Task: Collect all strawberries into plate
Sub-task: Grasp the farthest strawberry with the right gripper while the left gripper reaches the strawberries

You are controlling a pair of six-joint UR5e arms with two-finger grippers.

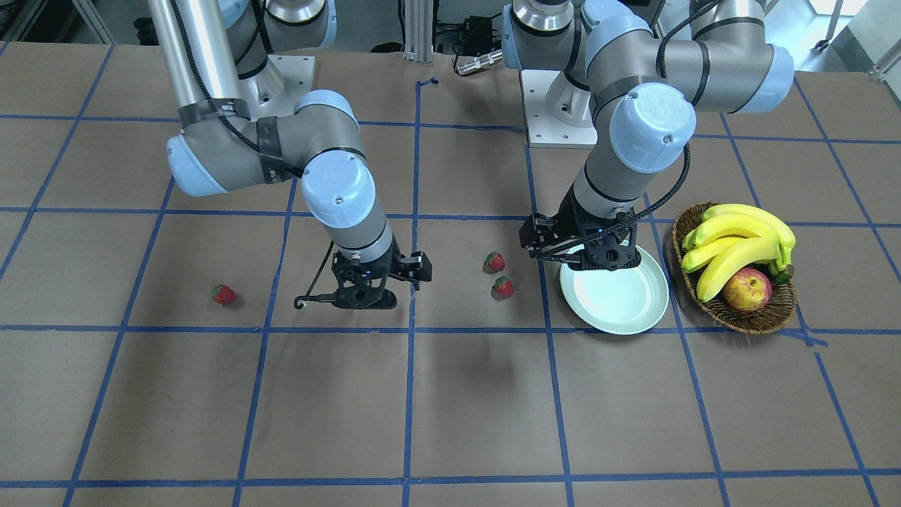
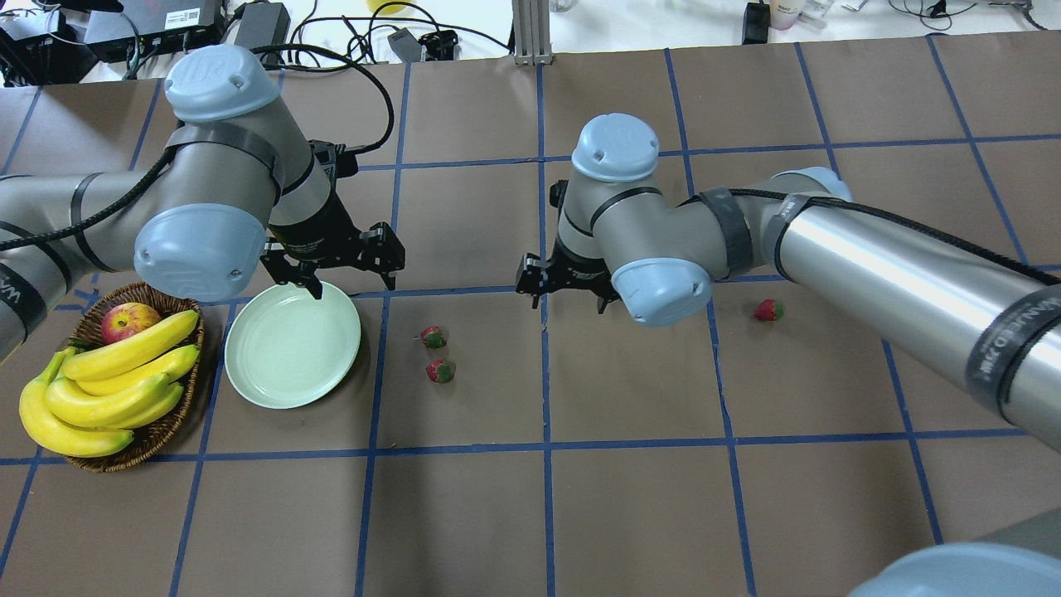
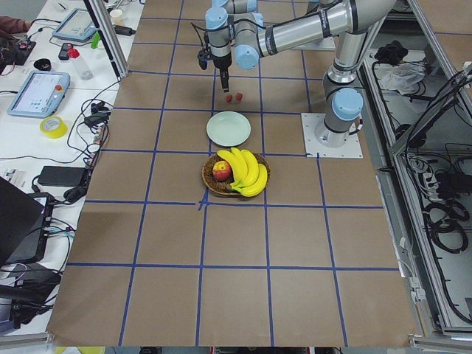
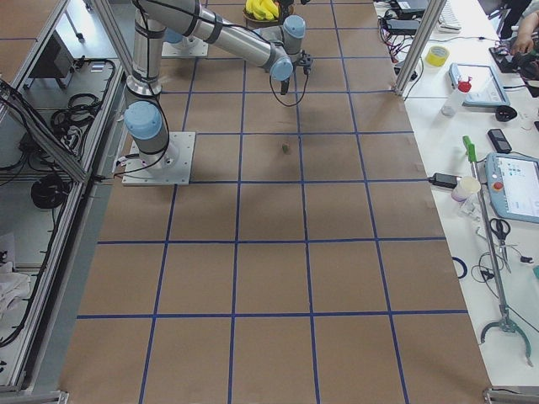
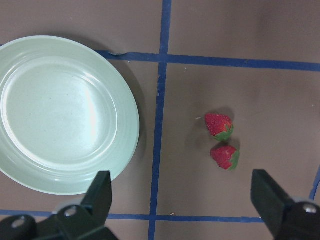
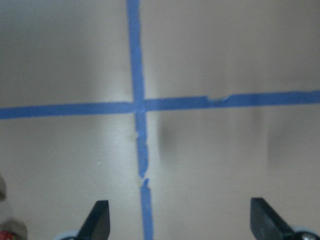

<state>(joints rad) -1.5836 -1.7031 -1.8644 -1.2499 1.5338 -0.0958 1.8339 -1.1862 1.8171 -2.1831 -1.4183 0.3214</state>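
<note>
Seeing left gripper (image 5: 180,172), right gripper (image 6: 178,201) gaping empty; we judge small red strawberry pair (image 5: 218,125), beside round pale-mint plate (image 5: 131,120), nearer left.

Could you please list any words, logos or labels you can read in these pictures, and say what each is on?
"UR": logo on the left arm's blue cap.
"WANLED": on the right arm's black strap; the signs after it are too small to read.
White sticker on the black box: too small to read.
</note>
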